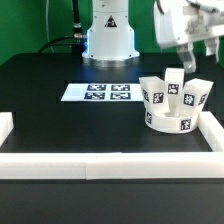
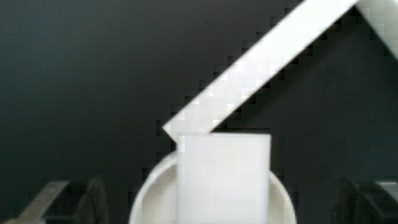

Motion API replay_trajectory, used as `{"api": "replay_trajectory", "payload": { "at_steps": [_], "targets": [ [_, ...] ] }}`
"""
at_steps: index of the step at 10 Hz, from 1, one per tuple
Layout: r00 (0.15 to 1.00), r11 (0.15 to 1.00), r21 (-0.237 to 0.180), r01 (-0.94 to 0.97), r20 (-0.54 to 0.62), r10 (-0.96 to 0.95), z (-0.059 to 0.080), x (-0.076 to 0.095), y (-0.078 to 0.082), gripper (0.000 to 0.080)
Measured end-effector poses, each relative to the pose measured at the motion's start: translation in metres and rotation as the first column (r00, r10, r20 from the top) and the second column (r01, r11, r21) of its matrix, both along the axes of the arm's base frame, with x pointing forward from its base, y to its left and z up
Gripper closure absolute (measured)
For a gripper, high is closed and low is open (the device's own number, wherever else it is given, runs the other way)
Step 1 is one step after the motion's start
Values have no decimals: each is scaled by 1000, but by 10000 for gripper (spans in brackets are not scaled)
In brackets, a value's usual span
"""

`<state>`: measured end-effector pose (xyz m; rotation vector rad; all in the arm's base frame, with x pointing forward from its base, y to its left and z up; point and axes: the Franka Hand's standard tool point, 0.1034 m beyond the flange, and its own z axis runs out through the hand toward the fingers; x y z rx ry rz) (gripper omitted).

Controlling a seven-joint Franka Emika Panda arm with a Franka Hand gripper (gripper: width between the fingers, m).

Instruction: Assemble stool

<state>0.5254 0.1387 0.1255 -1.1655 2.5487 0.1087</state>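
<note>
A: Stool seat (image 1: 170,123), a thick white disc, sits on the black counter (image 1: 60,120) at the back end of the right white border rail (image 1: 110,166), at the exterior view's right. Three tagged legs (image 1: 173,90) stand up from it, tilted.

B: And the pincer?

A: The pincer (image 1: 188,62) hangs above the legs, to the right of the middle one in the exterior view. In the wrist view a white leg (image 2: 224,175) stands between the dark fingers (image 2: 48,200), apart from both: released, holding nothing.

B: Room around it?

A: One rail sits close to the seat; open counter stretches toward the marker board (image 1: 98,93).
</note>
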Motion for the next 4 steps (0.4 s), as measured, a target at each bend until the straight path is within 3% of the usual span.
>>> {"api": "replay_trajectory", "payload": {
  "at_steps": [1, 4],
  "targets": [
    [1000, 1000, 6, -1, 9, 1, 6, 2, 1, 152],
    [1000, 1000, 0, -5, 5, 5, 2, 1, 0, 151]
  ]
}}
